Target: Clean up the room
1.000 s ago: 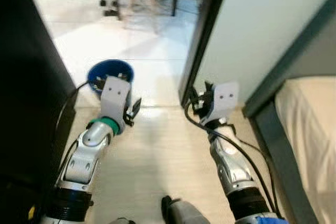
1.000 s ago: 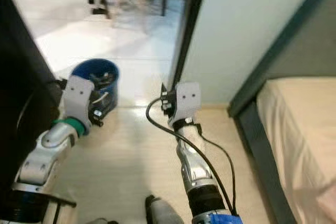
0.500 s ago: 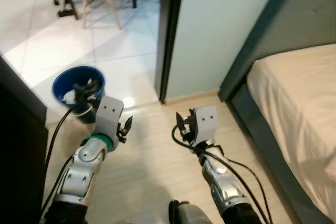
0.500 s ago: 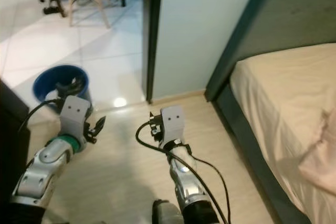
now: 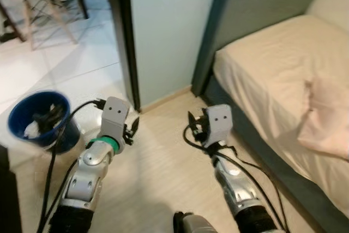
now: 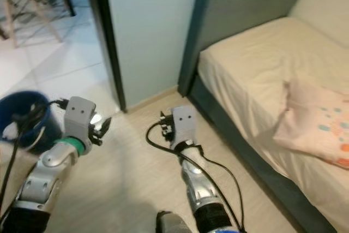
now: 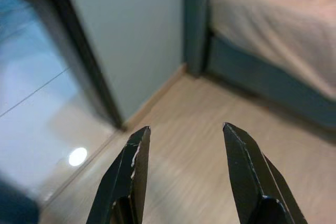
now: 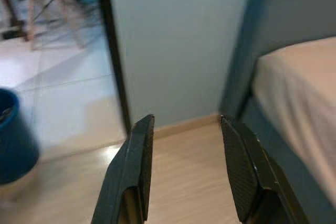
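Left eye view: pink pillow (image 5: 326, 119) on bed (image 5: 262, 58), well apart from right pincer (image 5: 194, 125).

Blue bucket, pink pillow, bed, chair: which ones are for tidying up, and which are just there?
For the clean-up:
- round blue plastic bucket holding rubbish, on the floor by the doorway
- pale pink pillow lying on the bed
- left claw and right claw, both open, holding nothing

Just there:
- beige-sheeted bed
- wooden-legged chair beyond the doorway

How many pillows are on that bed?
1: a pink pillow lies on the bed, on the robot's right. The bed runs past the picture's edge, so more may be hidden.
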Controlling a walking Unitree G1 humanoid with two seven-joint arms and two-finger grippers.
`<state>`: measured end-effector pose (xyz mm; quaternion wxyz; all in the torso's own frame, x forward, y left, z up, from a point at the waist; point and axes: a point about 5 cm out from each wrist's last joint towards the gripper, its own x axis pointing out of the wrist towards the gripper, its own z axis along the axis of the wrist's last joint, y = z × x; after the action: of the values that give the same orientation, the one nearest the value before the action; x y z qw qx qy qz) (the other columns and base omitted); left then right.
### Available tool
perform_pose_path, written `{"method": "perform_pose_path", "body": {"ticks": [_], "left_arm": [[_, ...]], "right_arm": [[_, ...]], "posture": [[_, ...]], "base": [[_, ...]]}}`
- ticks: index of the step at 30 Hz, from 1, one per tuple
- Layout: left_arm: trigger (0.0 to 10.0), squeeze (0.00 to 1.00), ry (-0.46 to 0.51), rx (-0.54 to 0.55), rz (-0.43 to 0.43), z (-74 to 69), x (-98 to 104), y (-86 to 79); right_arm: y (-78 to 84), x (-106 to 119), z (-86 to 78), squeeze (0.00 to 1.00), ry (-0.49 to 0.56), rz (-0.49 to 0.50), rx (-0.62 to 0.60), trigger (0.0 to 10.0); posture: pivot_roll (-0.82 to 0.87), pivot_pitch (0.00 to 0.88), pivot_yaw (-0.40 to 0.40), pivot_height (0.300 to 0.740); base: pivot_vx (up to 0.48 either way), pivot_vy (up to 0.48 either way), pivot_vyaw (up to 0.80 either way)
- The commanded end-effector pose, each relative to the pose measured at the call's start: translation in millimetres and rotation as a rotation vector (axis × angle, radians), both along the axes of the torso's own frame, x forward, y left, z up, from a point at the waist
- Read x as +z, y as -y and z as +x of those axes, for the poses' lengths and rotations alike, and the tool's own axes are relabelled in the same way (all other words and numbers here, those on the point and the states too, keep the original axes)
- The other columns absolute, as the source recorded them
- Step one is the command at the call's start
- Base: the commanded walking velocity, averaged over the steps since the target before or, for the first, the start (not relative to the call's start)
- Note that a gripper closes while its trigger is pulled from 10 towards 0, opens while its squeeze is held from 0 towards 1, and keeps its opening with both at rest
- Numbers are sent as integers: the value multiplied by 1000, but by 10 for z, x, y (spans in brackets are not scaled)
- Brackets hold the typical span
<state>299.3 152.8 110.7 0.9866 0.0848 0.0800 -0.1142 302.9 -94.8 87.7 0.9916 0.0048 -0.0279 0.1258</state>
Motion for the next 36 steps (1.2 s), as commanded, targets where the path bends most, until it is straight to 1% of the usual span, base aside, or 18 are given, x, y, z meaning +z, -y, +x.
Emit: {"method": "perform_pose_path", "body": {"ticks": [1, 29, 34, 36], "left_arm": [[10000, 0, -35, 5, 9, -34, -93, -27], [10000, 0, -30, -3, 2, -10, -111, -21], [10000, 0, -33, -3, 3, -11, -128, -21], [10000, 0, -50, 3, 5, -25, -185, -36]], "right_arm": [[-28, -46, -29, 0, -16, 11, 3, 10000], [-8, -21, -10, 0, 0, 10, 3, 10000], [-3, -47, -18, 0, -6, 5, 4, 10000], [11, -89, -35, 0, -18, -11, 4, 10000]], "posture": [[26, 61, 16, 740], [16, 53, 16, 740], [15, 49, 14, 740], [9, 46, 11, 740]], "base": [[0, 0, -800], [0, 0, -800], [0, 0, -800], [0, 0, -800]]}}
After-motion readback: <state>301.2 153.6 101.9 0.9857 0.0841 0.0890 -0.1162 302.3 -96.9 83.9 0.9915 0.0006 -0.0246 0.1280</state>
